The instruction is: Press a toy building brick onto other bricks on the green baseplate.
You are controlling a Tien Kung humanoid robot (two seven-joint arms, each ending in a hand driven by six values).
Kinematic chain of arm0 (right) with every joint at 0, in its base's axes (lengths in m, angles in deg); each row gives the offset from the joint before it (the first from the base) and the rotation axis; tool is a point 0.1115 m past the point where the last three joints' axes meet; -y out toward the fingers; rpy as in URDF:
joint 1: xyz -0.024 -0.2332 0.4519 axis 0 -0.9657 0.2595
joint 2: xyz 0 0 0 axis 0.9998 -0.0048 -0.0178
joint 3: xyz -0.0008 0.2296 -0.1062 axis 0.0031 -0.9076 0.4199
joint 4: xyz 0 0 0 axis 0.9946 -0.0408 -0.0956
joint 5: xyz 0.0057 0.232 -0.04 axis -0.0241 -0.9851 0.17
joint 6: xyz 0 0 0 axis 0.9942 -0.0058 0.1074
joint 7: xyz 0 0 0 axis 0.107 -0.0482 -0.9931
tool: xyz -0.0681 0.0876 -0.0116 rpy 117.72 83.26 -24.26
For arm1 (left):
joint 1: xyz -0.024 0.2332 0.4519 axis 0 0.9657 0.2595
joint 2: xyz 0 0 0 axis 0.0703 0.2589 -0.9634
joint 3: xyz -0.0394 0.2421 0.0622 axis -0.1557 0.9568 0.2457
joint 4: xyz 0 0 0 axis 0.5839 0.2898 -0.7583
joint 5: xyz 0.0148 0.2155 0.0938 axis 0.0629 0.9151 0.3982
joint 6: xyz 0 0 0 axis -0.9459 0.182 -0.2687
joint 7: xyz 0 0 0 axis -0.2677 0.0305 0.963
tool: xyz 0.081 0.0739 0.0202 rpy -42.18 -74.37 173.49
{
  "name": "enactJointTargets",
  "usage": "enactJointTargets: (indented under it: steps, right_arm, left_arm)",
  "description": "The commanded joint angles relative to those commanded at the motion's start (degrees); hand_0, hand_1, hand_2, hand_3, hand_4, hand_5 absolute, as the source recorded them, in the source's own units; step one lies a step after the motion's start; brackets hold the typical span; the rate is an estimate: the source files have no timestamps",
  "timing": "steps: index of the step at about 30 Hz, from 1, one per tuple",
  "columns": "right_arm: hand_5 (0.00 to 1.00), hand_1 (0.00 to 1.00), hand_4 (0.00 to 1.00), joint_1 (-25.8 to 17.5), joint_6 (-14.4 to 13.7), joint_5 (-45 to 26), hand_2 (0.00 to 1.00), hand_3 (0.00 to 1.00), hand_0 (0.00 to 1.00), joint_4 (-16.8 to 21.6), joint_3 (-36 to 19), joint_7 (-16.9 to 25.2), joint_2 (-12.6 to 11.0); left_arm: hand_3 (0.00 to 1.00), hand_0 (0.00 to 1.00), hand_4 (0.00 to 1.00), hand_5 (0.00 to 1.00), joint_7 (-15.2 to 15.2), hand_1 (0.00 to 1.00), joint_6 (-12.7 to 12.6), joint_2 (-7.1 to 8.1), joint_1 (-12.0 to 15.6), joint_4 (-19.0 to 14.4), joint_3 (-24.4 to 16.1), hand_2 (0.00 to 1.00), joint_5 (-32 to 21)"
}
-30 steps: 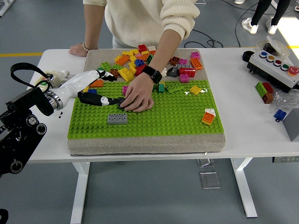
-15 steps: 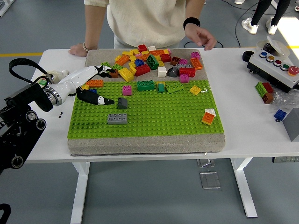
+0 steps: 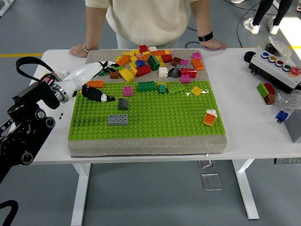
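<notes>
The green baseplate lies on a grey pad in the middle of the table. On it stand a grey flat brick, a small dark grey brick, a pink brick, a green brick and an orange-and-white brick. My left hand reaches in over the plate's far left corner, fingers spread and holding nothing. Its lower black finger points toward the dark grey brick, a short gap away. My right hand is out of view.
A pile of several loose bricks covers the pad's far strip. A person stands at the far side, one hand and the other hand resting on the table edge. A button box and loose bricks sit at the right.
The person's hand has left the plate and gone back to the far table edge, leaving the dark grey brick standing. My left hand has shifted slightly.
</notes>
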Motion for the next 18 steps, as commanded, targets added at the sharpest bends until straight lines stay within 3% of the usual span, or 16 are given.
enactJointTargets:
  steps: [1, 6, 7, 12, 13, 18]
  right_arm:
    - [0.491, 0.686, 0.97, 0.0, 0.01, 0.0, 0.731, 0.69, 0.76, 0.0, -0.04, 0.0, -0.01]
    - [0.491, 0.686, 0.97, -0.06, 0.01, 0.0, 0.731, 0.69, 0.76, 0.0, -0.25, 0.02, -0.06]
    - [0.49, 0.686, 0.97, -0.05, 0.02, -0.04, 0.731, 0.69, 0.759, 0.0, -0.27, 0.03, -0.08]
    - [0.49, 0.686, 0.97, -0.07, 0.0, -0.04, 0.731, 0.69, 0.759, 0.0, -0.41, 0.04, -0.08]
    - [0.491, 0.686, 0.971, -0.05, -0.01, -0.06, 0.73, 0.69, 0.759, 0.0, -0.43, 0.07, -0.08]
    - [0.491, 0.686, 0.971, -0.07, -0.01, -0.02, 0.73, 0.69, 0.759, 0.0, -0.51, 0.1, -0.11]
  left_arm:
    - [0.581, 0.712, 0.764, 0.002, -0.22, 0.652, -0.81, -0.22, -0.18, 0.39, 0.0, 0.572, -0.07]
    - [0.581, 0.712, 0.764, 0.002, -0.7, 0.652, -2.62, -0.79, -0.6, 1.39, -0.27, 0.572, -0.09]
    - [0.55, 0.654, 0.69, 0.002, -0.72, 0.606, -2.71, -0.91, -0.71, 1.57, -0.35, 0.549, -0.05]
    - [0.55, 0.654, 0.69, 0.002, -0.91, 0.606, -3.78, -1.34, -0.91, 2.16, -0.36, 0.549, -0.08]
    - [0.52, 0.616, 0.658, 0.002, -1.07, 0.573, -4.11, -1.5, -0.93, 2.31, -0.4, 0.53, -0.13]
    - [0.52, 0.616, 0.658, 0.002, -1.13, 0.573, -2.54, -1.71, -1.03, 2.45, -0.67, 0.53, -0.02]
